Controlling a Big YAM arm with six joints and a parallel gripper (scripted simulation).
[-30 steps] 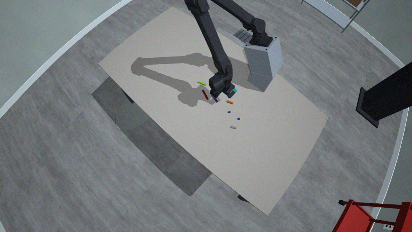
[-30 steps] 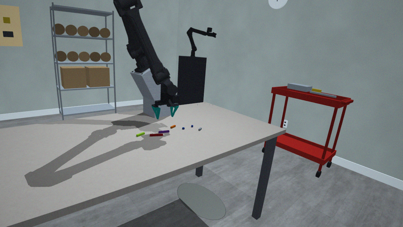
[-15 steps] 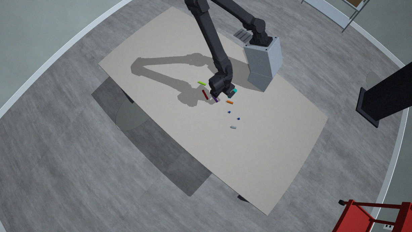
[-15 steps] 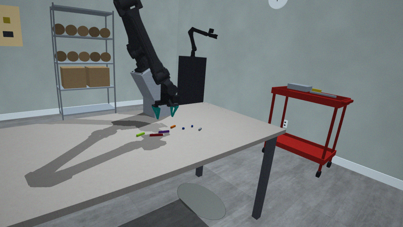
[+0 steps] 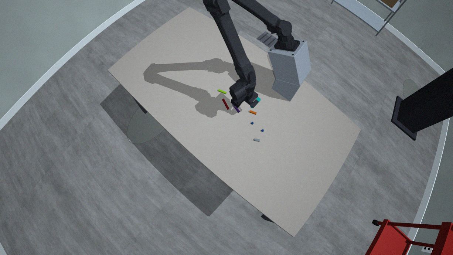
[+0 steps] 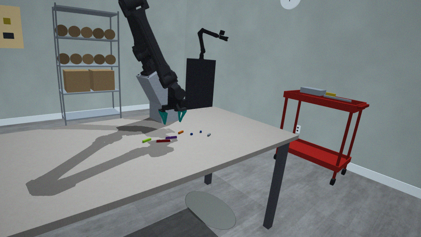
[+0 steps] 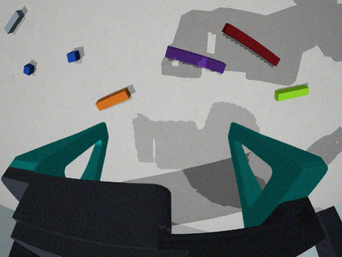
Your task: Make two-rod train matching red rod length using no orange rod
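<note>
My gripper (image 6: 172,116) is open and empty, hovering above the table behind the rods; its teal fingers show in the wrist view (image 7: 166,156). The purple rod (image 7: 195,59) lies flat just ahead of the fingers, beside the red rod (image 7: 251,44). The lime rod (image 7: 291,92) lies to the right of them. The orange rod (image 7: 114,98) lies near my left finger. Two blue cubes (image 7: 74,56) (image 7: 29,69) and a grey rod (image 7: 14,20) lie further to the left. In the overhead view the purple rod (image 5: 236,109) is partly hidden under the wrist.
The arm's grey base (image 5: 289,70) stands on the table behind the rods. A red cart (image 6: 322,129) stands off the table's right side. A shelf with boxes (image 6: 87,61) stands by the back wall.
</note>
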